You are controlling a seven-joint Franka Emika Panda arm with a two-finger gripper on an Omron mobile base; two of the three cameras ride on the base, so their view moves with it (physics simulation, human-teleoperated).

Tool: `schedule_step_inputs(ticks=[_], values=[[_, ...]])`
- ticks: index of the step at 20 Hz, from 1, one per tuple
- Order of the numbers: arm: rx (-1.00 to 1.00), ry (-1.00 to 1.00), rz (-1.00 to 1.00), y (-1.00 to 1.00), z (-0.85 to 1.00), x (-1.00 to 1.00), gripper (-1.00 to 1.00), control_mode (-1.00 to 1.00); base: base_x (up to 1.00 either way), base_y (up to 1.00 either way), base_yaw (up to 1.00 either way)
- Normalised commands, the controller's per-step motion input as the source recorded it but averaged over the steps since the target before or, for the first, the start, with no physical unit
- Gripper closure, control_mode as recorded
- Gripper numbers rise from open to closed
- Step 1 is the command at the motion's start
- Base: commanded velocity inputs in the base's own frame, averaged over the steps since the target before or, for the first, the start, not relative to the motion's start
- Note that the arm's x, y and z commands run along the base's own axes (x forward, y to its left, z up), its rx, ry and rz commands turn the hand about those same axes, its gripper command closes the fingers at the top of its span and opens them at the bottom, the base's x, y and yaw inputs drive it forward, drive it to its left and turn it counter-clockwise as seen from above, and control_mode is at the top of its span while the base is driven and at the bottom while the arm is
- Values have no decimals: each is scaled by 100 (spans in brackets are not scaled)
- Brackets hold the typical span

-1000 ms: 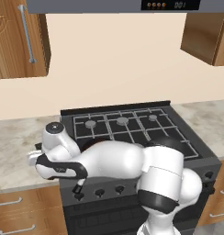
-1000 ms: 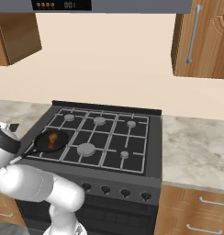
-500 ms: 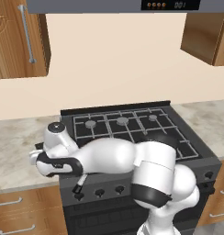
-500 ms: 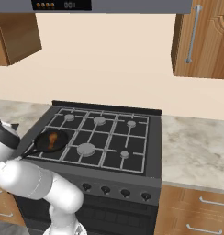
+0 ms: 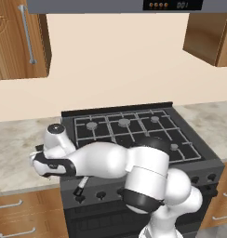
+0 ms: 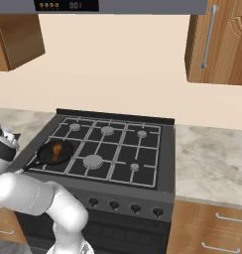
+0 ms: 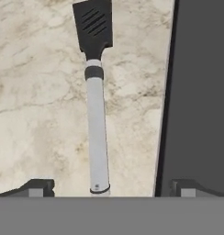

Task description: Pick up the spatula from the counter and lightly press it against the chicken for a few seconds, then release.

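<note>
- The arm (image 5: 110,160) is folded low over the counter (image 7: 36,101) beside the stove (image 6: 118,149). Over the last second its elbow has swung round to the left, while the hand end has hardly shifted from its spot.
- So the big reach looks finished. What is going on now seems to be small settling above the target, not travel.
- The gripper (image 7: 111,189) is spread as wide as it goes, has stayed that way, and holds nothing. Its fingertips (image 7: 38,187) stand either side of the handle's near end, both clear of it.
- The spatula (image 7: 96,114) lies flat on the marble, near the stove's edge and roughly parallel to it. Its black slotted blade points away from the hand and its pale handle runs back toward the jaws.
- The handle sits a little off-centre, nearer one tip than the other. I can't tell whether the tips are down at handle height or above it.
- The chicken (image 6: 56,150) sits in the pan (image 6: 53,154) on the front burner nearest the arm, just where it was a second ago, with nothing touching it.
- The pick-up is not yet made. I'd expect a short drop and a close on the handle next.
- A grip this far back on a long handle may let the blade sag or swing, which matters for a light press.
</note>
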Motion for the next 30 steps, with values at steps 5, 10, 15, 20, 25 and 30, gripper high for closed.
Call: schedule_step_inputs(ticks=[5,10,15,20,25,30], values=[[0,0,0,8,-11,13,-100,-100,0,0,0],[0,2,0,5,-13,16,-100,-100,0,0,0],[-1,2,0,14,-14,16,-100,-100,0,0,0],[-1,1,0,18,-12,17,-100,-100,0,0,0],[0,2,-1,14,-16,17,-100,-100,0,0,0],[-1,3,-1,14,-23,17,-100,-100,0,0,0]])
